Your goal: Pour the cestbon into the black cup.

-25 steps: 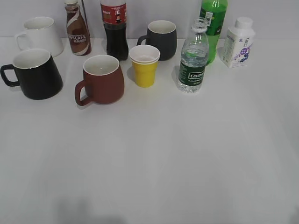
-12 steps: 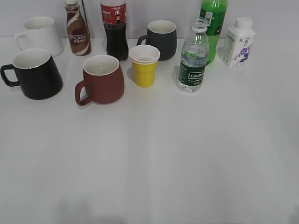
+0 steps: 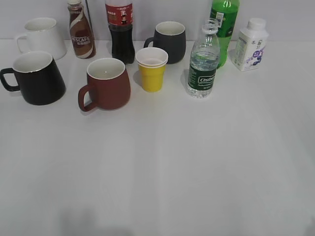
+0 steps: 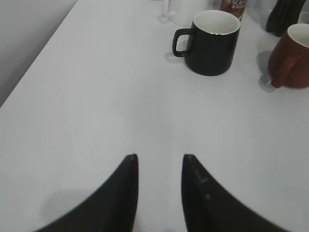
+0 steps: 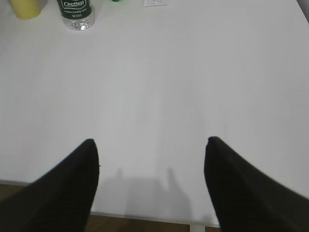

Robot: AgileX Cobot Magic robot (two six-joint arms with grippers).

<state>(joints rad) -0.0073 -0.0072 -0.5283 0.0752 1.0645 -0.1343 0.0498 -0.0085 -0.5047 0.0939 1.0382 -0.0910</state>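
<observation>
The cestbon (image 3: 203,59), a clear ribbed bottle with a dark green label and no cap, stands upright at the back right of centre; its lower part shows in the right wrist view (image 5: 76,13). The black cup (image 3: 37,77), glossy with a white inside, stands at the far left, and also shows in the left wrist view (image 4: 213,42). My left gripper (image 4: 158,157) is open and empty, well short of the black cup. My right gripper (image 5: 151,141) is wide open and empty near the table's front edge. Neither gripper shows in the exterior view.
A reddish-brown mug (image 3: 105,83), yellow cup (image 3: 152,69), dark grey mug (image 3: 170,41), cola bottle (image 3: 120,30), coffee bottle (image 3: 81,29), white mug (image 3: 42,38), green soda bottle (image 3: 224,24) and white milk bottle (image 3: 251,44) stand along the back.
</observation>
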